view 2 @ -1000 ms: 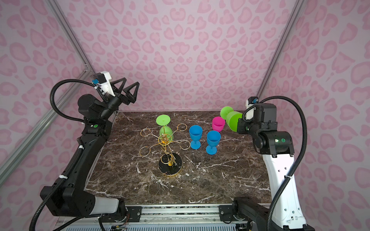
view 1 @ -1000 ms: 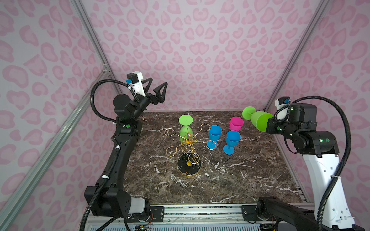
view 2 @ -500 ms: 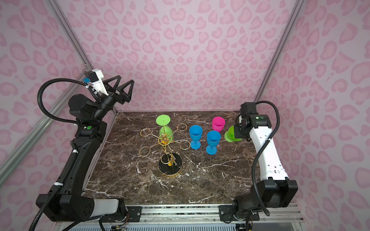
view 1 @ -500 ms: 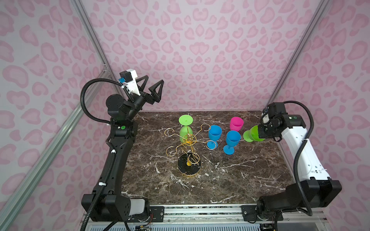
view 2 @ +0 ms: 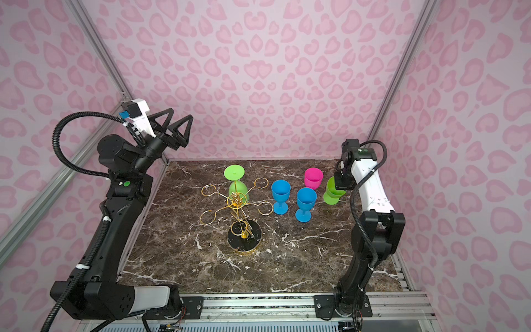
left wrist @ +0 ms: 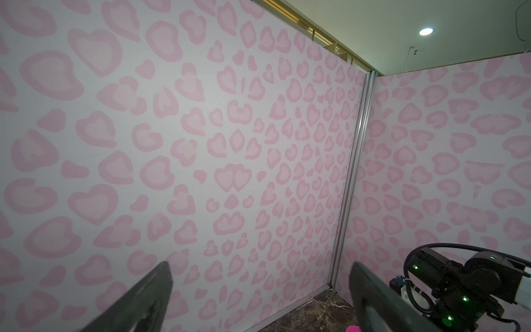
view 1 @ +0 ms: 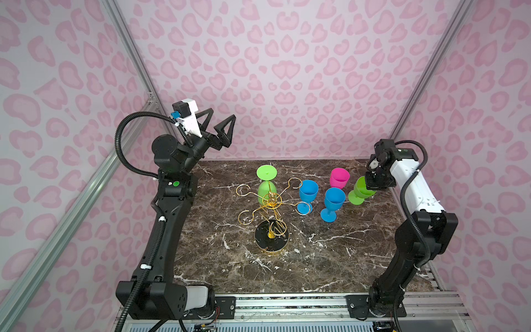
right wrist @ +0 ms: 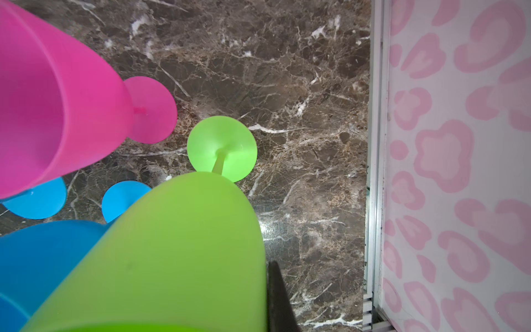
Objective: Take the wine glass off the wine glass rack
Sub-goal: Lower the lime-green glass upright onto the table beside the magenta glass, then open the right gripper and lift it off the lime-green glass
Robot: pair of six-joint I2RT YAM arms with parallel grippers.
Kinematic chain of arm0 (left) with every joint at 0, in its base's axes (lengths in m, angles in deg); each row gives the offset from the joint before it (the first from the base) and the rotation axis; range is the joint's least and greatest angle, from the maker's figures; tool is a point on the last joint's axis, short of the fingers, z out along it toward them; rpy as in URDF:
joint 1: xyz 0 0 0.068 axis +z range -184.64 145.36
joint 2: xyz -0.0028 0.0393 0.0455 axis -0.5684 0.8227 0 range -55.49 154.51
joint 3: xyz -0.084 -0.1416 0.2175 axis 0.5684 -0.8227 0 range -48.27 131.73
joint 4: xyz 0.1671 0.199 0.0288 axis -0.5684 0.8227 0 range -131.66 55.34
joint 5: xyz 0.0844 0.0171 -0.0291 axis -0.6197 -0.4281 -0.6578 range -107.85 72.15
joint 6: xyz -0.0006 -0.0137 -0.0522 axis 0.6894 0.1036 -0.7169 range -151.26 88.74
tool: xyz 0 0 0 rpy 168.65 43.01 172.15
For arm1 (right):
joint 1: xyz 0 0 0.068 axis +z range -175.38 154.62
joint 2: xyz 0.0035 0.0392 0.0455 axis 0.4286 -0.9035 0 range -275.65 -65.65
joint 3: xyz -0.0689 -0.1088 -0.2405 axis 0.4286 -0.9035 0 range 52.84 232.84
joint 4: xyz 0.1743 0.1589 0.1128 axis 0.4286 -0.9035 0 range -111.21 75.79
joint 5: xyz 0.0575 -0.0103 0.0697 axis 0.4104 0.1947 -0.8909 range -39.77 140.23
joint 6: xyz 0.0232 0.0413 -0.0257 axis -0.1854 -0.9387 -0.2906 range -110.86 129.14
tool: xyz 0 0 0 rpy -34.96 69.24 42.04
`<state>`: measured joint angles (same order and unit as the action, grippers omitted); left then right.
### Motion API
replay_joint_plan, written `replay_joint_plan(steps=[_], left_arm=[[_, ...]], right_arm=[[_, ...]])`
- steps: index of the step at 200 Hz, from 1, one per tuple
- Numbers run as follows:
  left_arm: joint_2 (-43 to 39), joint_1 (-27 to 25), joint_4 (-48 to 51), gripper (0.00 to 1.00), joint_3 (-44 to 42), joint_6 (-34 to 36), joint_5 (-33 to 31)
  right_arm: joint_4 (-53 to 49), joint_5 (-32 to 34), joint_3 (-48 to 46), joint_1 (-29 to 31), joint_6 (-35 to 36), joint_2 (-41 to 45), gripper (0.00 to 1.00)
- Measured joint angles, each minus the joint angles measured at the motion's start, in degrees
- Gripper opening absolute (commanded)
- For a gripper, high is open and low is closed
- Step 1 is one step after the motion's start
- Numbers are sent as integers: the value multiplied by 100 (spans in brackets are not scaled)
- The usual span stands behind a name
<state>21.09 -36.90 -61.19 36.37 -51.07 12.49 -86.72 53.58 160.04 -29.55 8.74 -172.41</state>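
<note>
At the right rear of the marble table (view 1: 330,258), a green wine glass (view 1: 360,193) is clasped upright at its bowl by the right gripper (view 1: 371,185). Mid-table, a second green glass (view 1: 267,188) is seen hung upside down on the wine glass rack (view 1: 271,201). Up high, the left gripper (view 1: 222,115) is held spread wide, empty.

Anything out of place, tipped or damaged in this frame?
Nothing stands out. The pink glass and both blue glasses stand upright, the inverted green glass hangs on the wine glass rack, and the right gripper grips the second green glass near the table's right edge.
</note>
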Motion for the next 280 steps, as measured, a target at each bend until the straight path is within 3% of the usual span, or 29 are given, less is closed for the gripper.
replay_joint_plan(steps=[140,201,280], left_arm=[[44,-83,55,97,0,151,-13],[57,-83,96,98,0,188,-4],[55,-83,146,99,0,186,-44]], right_arm=[[-282,-66,1078,-120,7,-1241,0],[-361,-151,1154,-79,17,-1311,23],[-417,-330,1735,-46,-2,-782,38]])
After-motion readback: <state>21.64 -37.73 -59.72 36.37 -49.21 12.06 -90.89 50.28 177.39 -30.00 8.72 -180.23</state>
